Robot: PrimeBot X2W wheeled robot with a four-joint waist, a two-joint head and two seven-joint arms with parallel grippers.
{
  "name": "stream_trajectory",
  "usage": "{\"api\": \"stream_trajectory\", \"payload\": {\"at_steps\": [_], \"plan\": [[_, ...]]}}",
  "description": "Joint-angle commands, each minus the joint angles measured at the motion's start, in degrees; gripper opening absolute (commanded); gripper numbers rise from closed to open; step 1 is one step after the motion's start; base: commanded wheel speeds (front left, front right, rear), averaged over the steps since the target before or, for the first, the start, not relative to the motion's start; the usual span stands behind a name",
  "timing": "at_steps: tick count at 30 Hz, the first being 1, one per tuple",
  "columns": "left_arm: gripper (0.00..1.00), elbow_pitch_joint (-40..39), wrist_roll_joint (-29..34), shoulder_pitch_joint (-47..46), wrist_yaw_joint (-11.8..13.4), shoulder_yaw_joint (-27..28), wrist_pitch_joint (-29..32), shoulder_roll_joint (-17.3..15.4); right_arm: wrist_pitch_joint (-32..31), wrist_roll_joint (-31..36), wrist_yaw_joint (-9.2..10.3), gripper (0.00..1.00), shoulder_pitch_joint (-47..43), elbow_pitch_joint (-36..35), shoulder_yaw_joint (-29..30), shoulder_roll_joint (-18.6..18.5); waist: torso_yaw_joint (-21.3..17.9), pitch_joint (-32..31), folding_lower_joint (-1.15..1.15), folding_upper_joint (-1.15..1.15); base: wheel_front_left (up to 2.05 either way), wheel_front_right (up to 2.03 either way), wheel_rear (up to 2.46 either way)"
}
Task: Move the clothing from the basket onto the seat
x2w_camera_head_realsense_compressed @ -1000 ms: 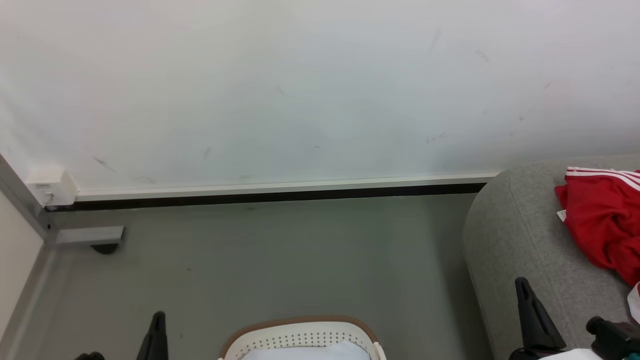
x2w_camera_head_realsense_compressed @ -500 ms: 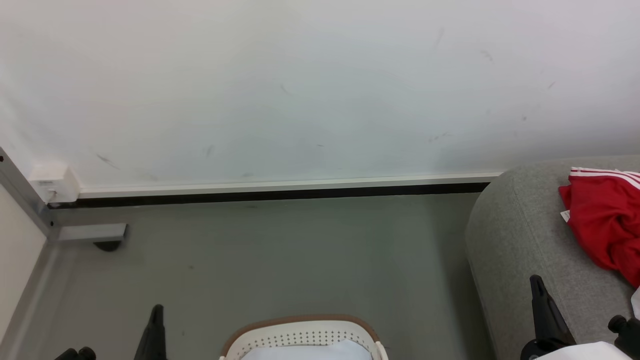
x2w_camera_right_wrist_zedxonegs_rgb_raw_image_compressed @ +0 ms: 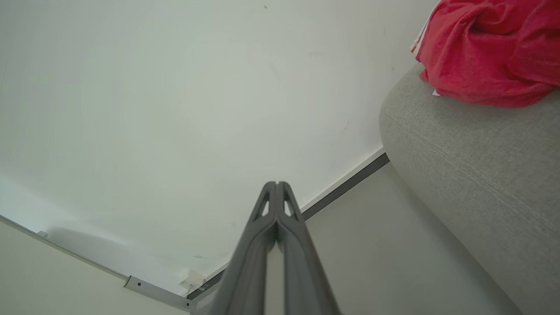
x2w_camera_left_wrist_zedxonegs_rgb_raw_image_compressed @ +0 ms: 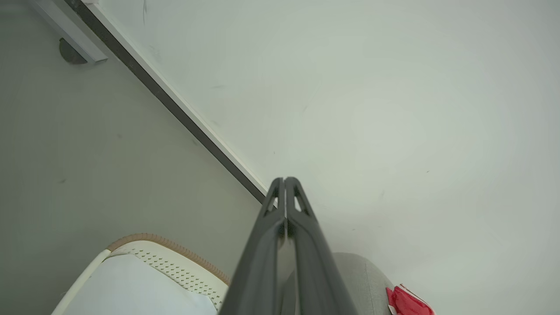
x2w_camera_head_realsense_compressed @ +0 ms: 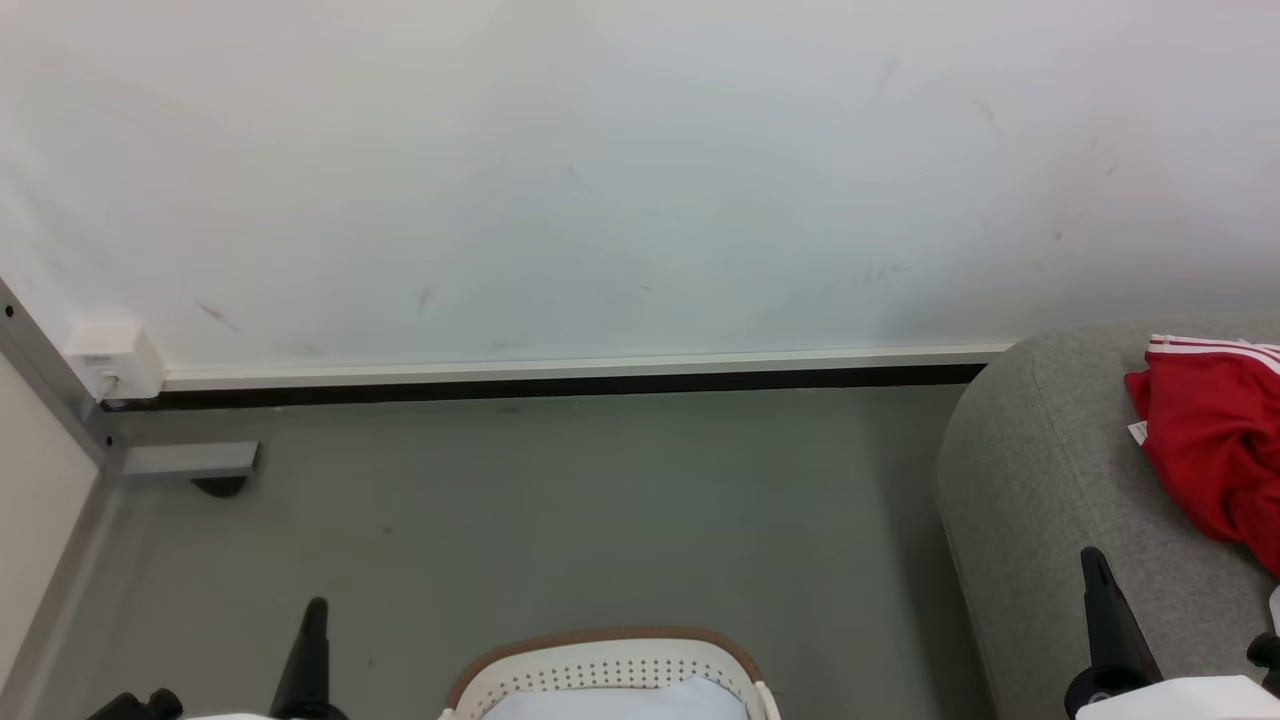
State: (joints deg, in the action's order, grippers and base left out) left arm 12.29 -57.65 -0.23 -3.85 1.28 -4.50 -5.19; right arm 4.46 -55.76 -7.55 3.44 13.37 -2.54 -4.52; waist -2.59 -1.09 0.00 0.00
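Plainly both claws are clenched. The left claw (x2w_camera_left_wrist_zedxonegs_rgb_raw_image_compressed: 285, 180) has its two dark fingers pressed flat together, tips in free air, and the right claw (x2w_camera_right_wrist_zedxonegs_rgb_raw_image_compressed: 277, 183) is squeezed the same way, clear of seat and cloth. In the head view they rise at the lower left and lower right, the right one in front of the seat (x2w_camera_head_realsense_compressed: 1050, 480).

The clothing (x2w_camera_right_wrist_zedxonegs_rgb_raw_image_compressed: 490, 48) lies crumpled on top of the seat near its rounded corner. The right wrist view gives its red folds up close; the head view gives its white stripes and small label. The left wrist view looks over the basket (x2w_camera_left_wrist_zedxonegs_rgb_raw_image_compressed: 175, 264), brown-rimmed and perforated, with a pale liner (x2w_camera_left_wrist_zedxonegs_rgb_raw_image_compressed: 127, 288) inside.

The basket stands on the grey floor (x2w_camera_head_realsense_compressed: 560, 520), apart from the seat. Behind runs a scuffed white wall (x2w_camera_head_realsense_compressed: 600, 180) with a dark skirting strip (x2w_camera_head_realsense_compressed: 560, 390) and a metal frame (x2w_camera_head_realsense_compressed: 60, 400) at the left corner.
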Motion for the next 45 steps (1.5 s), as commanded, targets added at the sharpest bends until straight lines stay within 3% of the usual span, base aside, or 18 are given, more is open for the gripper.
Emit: {"api": "stream_trajectory", "payload": {"at_steps": [1, 45], "plan": [[0.00, -0.44, -1.57, -1.40, -0.36, 0.51, 0.41, -0.17, -0.46, -1.73, 0.04, 0.00, 1.52, -0.36, 0.61, -0.08, 0.04, 0.02, 0.00, 0.00, 0.00, 0.00, 0.00], [0.00, 0.95, -22.25, -4.56, -2.52, 3.56, 7.11, 1.39, -6.82, -23.80, 0.08, 0.00, 2.56, 0.25, 5.65, 0.67, 1.41, 0.69, 0.00, 0.00, 0.00, 0.00, 0.00]]}}
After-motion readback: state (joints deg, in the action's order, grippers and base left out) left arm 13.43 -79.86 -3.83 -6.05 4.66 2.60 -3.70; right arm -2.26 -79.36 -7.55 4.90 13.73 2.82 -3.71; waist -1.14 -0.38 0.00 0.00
